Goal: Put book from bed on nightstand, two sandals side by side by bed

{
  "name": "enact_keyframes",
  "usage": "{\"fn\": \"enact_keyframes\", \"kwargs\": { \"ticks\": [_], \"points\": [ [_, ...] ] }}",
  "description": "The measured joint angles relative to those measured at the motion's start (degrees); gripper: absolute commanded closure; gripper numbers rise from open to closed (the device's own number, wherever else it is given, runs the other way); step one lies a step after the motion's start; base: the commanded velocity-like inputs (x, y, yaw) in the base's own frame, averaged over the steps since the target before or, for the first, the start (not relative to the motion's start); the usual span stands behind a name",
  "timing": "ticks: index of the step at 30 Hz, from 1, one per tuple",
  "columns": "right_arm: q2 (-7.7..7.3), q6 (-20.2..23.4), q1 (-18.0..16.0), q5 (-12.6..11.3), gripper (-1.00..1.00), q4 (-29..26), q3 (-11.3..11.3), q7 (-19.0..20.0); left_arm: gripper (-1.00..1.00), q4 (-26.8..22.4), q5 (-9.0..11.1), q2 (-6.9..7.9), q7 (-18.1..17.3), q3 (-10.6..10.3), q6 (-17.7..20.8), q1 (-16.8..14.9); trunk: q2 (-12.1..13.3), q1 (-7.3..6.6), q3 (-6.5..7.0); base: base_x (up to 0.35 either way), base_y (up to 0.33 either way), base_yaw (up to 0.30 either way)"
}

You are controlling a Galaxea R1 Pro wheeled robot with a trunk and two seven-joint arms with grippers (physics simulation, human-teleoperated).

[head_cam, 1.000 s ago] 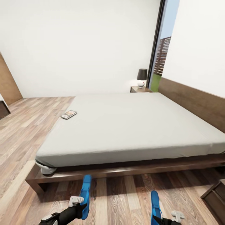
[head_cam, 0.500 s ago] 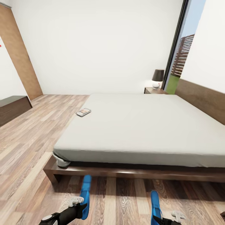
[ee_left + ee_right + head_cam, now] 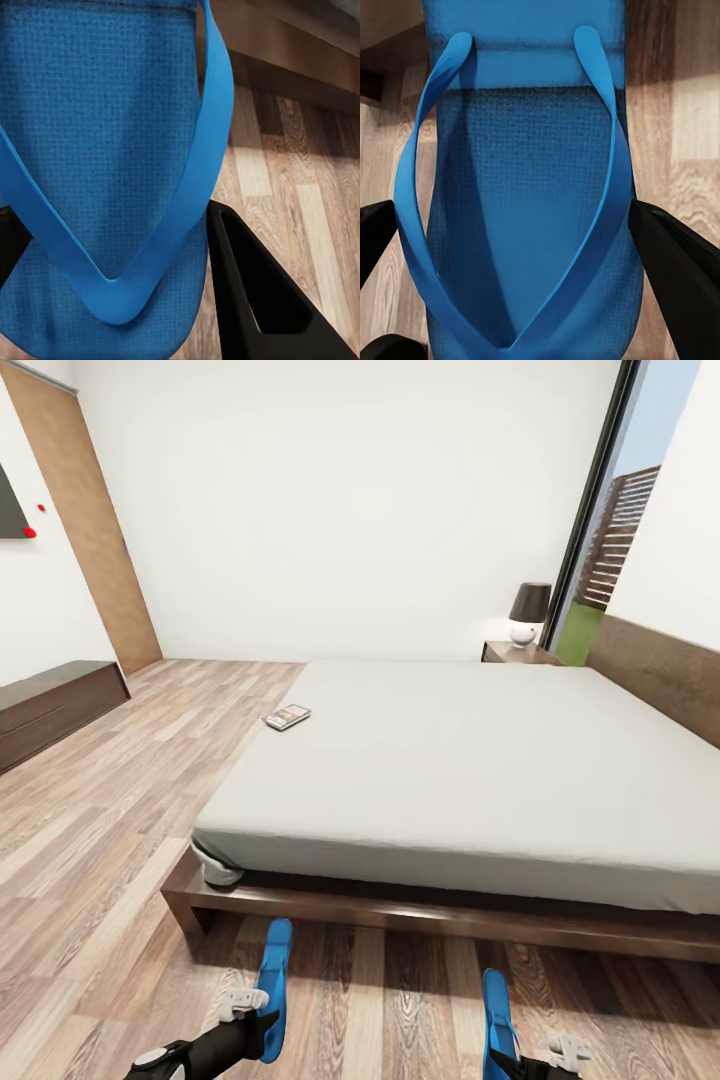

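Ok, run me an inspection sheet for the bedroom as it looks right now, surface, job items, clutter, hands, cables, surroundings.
Surface: light wood-plank floor, bare in front of the bed.
Job's things: the book lies on the mattress near its left edge. One sandal sits in the left hand, the other sandal in the right hand; both are off the floor. A nightstand stands at the bed's far corner.
Clutter: a lamp on that nightstand.
Hands: each is shut on a sandal, dark fingers at its sides in the wrist views.
Cables: nothing seen.
Surroundings: white walls, a tall window, a long dark bench at left.
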Motion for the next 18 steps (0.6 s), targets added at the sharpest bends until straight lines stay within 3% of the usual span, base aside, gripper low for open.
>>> {"fn": "enact_keyframes", "kwargs": {
  "ticks": [18],
  "points": [
    [-0.08, 0.08, 0.0, -0.04, 1.0, 0.0, -0.01, 0.13, 1.0, 0.0, 0.0, -0.01, 0.0, 0.0, 0.0, 0.0, 0.0, 0.0, 0.0, 0.0, 0.0, 0.0]
  ]
}}
